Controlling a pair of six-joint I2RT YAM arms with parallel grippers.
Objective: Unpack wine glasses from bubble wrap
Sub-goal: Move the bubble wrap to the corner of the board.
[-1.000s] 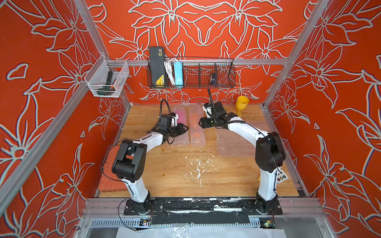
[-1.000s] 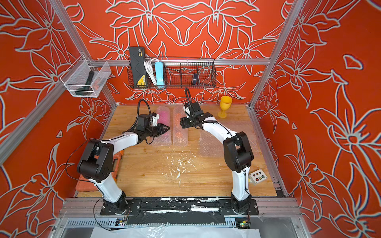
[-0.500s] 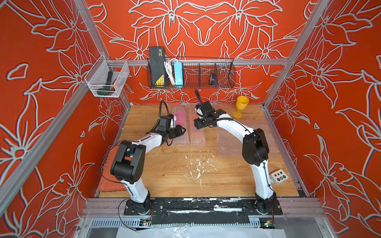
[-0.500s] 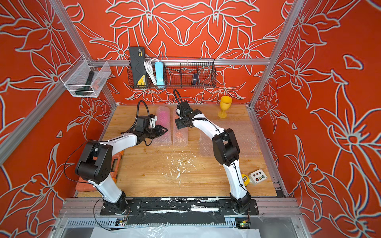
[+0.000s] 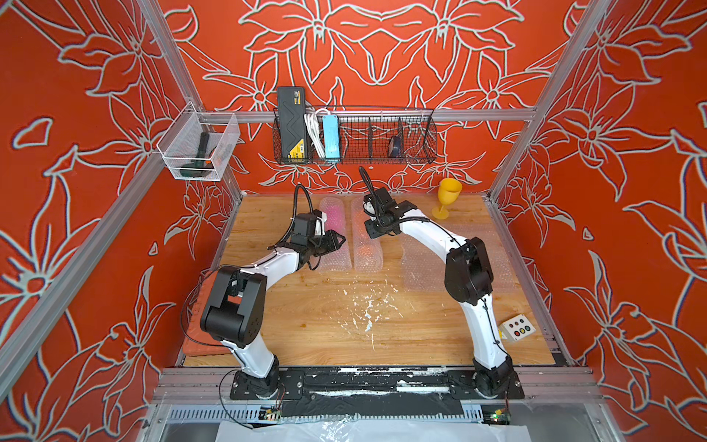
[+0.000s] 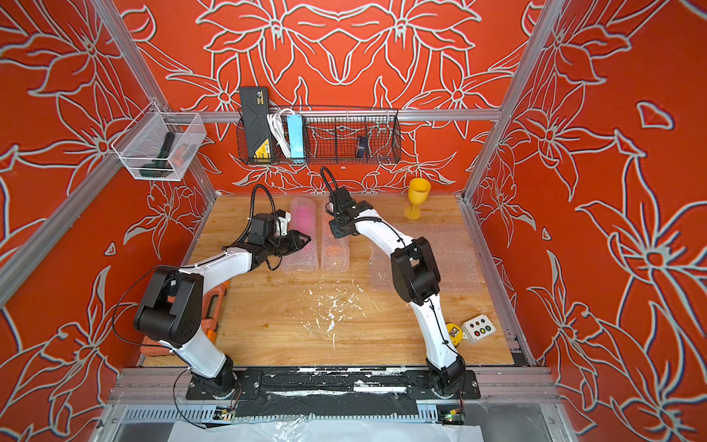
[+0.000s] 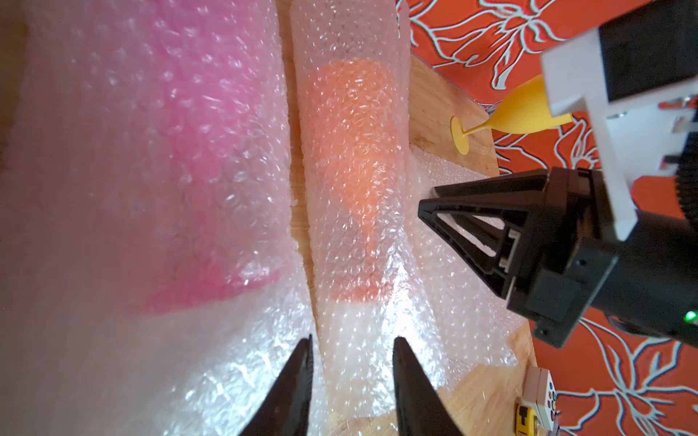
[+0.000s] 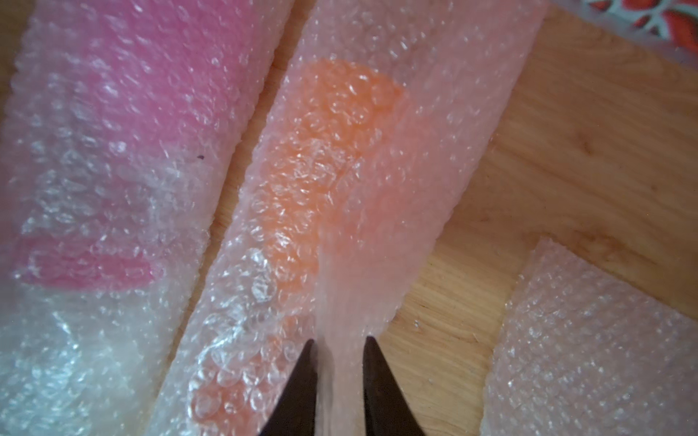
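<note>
1. The pink roll (image 5: 334, 214), a tube of bubbled plastic, lay toward the back of the wooden bench (image 5: 325, 325) on the robot's left. A pink glass (image 7: 181, 151) showed through it only as a blur of colour.
2. The orange roll (image 5: 367, 254) lay just beside it on the right, lined up the same way. The left wrist view showed a thin strip of wood between the 2. An orange glass (image 8: 321, 151) inside was still wrapped.
3. The right gripper (image 8: 340, 341) was clenched on the orange roll's outer layer. In the right wrist view a smooth, taut band of plastic ran up between its 2 narrowly spaced tips.
4. In both top views the left gripper (image 7: 353, 338) hung low over the nearer part of the pink roll, its tips pointing toward the orange roll. Its jaws stood partly apart with plastic showing in the gap, but whether they pinched any of it could not be told.
5. A flat sheet (image 5: 421, 268) lay spread on the bench to the right of the orange roll, partly under the right arm (image 5: 428, 233).
6. The yellow glass (image 5: 448, 191) stood upright and bare at the back right of the bench, beyond the flat sheet and close to the wall.
7. White flecks (image 5: 367, 306) dotted the middle of the bench, and a button box (image 5: 517, 327) sat near its front right corner.
</note>
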